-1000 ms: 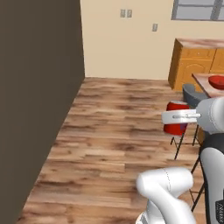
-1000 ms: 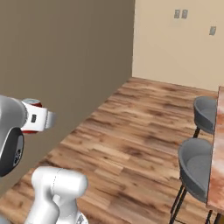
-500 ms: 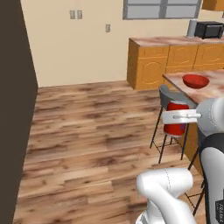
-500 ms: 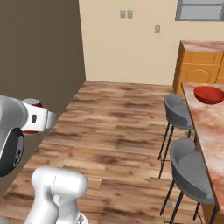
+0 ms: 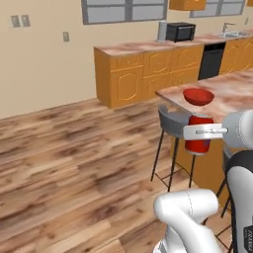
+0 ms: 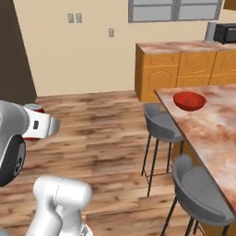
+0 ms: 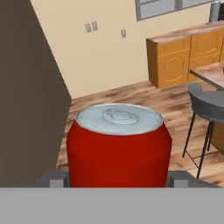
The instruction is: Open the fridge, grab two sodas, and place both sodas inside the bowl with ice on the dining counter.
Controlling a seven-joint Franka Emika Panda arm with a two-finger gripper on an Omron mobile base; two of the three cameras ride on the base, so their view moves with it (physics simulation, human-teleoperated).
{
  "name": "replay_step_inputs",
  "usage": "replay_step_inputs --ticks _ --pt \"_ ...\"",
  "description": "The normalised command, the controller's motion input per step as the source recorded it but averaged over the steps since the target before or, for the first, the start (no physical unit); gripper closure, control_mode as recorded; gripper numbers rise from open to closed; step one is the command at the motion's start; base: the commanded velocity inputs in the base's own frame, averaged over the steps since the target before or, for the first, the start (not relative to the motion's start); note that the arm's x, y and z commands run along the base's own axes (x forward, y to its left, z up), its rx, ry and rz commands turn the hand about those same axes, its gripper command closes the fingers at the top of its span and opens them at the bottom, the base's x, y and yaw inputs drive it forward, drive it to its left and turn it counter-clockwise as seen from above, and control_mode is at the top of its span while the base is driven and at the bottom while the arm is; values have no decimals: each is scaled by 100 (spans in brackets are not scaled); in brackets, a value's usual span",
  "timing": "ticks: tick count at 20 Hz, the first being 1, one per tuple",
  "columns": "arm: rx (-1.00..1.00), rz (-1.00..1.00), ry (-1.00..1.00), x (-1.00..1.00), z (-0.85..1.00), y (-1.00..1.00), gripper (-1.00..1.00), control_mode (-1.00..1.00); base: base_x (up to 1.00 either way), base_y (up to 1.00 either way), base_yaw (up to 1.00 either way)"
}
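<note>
Swinging with its base, the camera has traded the dark wall for the dining counter (image 5: 232, 94) and its red bowl (image 5: 198, 96) at upper right; the gripper (image 5: 203, 131), mid-right, clamps the red can (image 5: 198, 141) upright for carrying.

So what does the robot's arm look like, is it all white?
Mostly. The arm has smooth, rounded glossy white shells with dark joints between them. The end effector is a boxy pale grey-white block. Its two small finger tips are dark grey and squarish. No cables show, and a small dark marking on the lower arm is too blurred to read.
</note>
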Motion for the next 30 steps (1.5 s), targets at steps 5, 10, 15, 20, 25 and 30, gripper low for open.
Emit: replay_step_inputs --ticks 5,10,15,20,25,30 --pt "0 0 0 0 0 0 100 100 84 58 -50" --pt "0 0 0 0 0 0 100 100 78 58 -52" --pt "0 0 0 0 0 0 100 100 75 54 -53" --pt "0 0 0 0 0 0 100 100 70 51 -54" --pt "0 0 0 0 0 0 100 100 67 44 -54" --pt "0 0 0 0 0 0 100 100 66 26 -53"
